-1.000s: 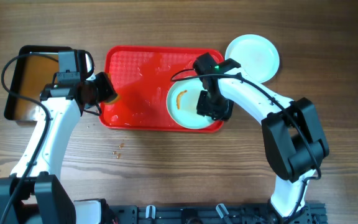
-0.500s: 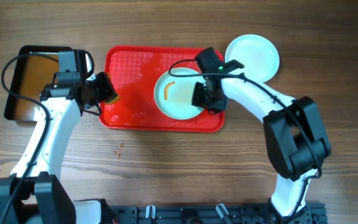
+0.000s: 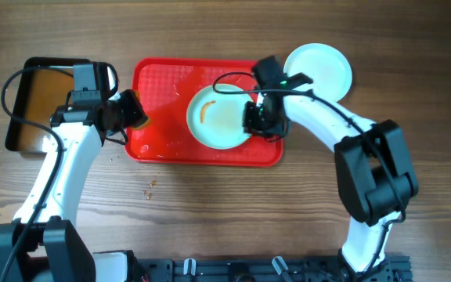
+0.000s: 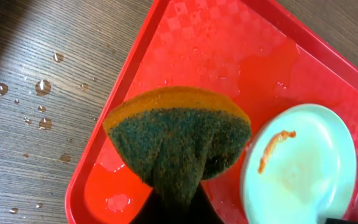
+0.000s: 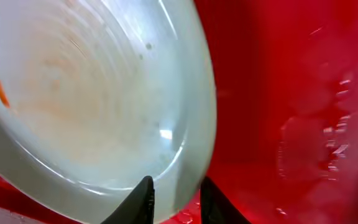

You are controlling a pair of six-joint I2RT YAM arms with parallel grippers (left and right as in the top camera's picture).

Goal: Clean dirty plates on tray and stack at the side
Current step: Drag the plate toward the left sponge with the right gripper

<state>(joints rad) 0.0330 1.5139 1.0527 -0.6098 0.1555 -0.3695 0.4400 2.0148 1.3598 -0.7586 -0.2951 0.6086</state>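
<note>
Wood table point(image 3: 210, 219) carries the wet red tray point(image 3: 156, 82). My right gripper point(image 5: 176, 190) pinches the smeared plate's point(image 3: 214, 121) right rim, mid-tray; bare tray lies left of it. My left gripper point(image 3: 131, 112) clamps the sponge point(image 4: 179, 140) over the tray's left edge. The second plate point(image 3: 323, 70) rests off-tray, at its far-right corner.

Your right gripper point(image 3: 258, 119) now sits farther left, the orange-smeared round white plate point(image 3: 218, 117) dragged along, jaws seemingly tighter.
</note>
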